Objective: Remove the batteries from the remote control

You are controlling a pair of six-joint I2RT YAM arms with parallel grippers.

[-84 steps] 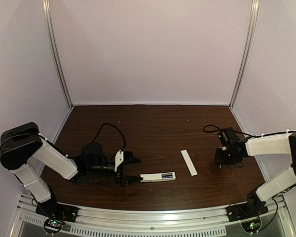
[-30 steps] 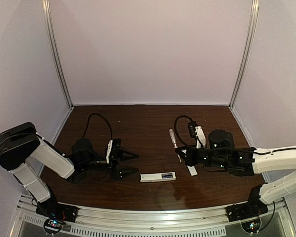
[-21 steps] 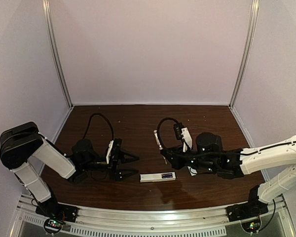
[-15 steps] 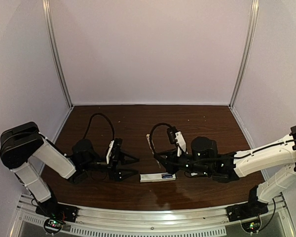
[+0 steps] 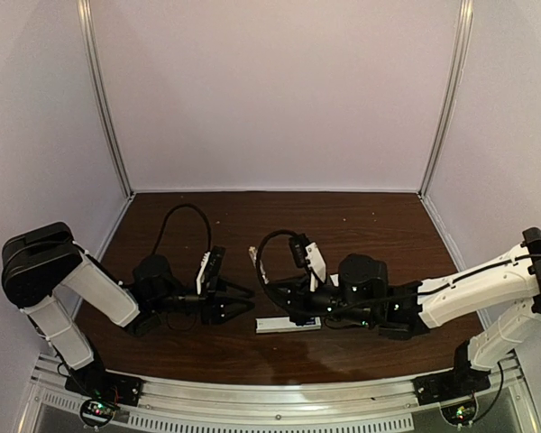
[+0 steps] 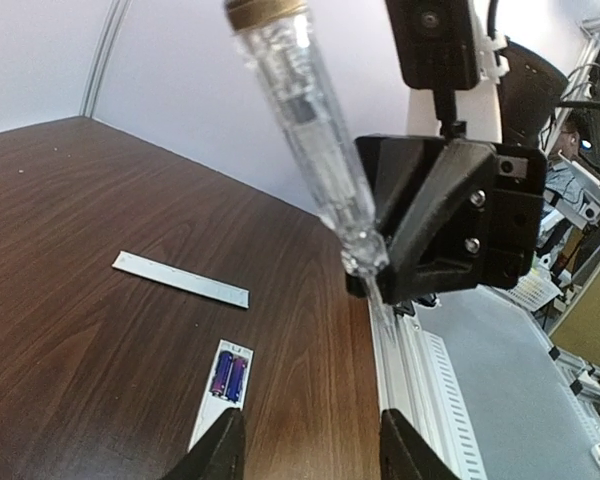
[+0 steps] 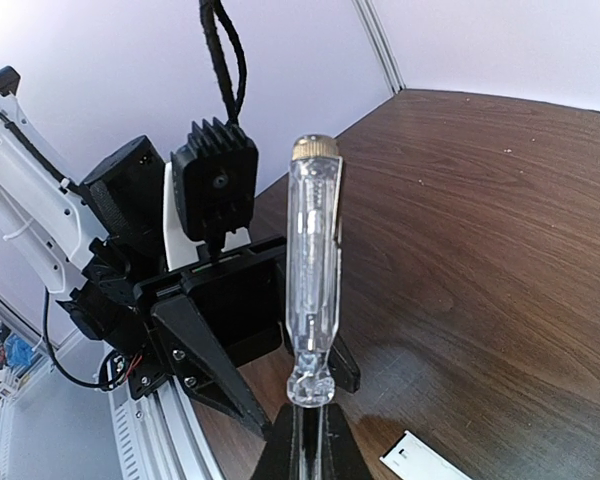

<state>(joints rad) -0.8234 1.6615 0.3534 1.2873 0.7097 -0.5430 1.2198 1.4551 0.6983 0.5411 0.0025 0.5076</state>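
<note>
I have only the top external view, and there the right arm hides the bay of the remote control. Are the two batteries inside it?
Observer: Yes. The left wrist view shows both batteries lying side by side in the bay of the remote control.
Operator: What does the right gripper hold? For me it is only a thin line.
Observer: The right gripper is shut on a screwdriver, just below its clear handle. The brass cap is at the far end from the fingers.
Operator: And the left gripper, has it something?
Observer: No. The left gripper is open, with nothing between its fingers.
</note>
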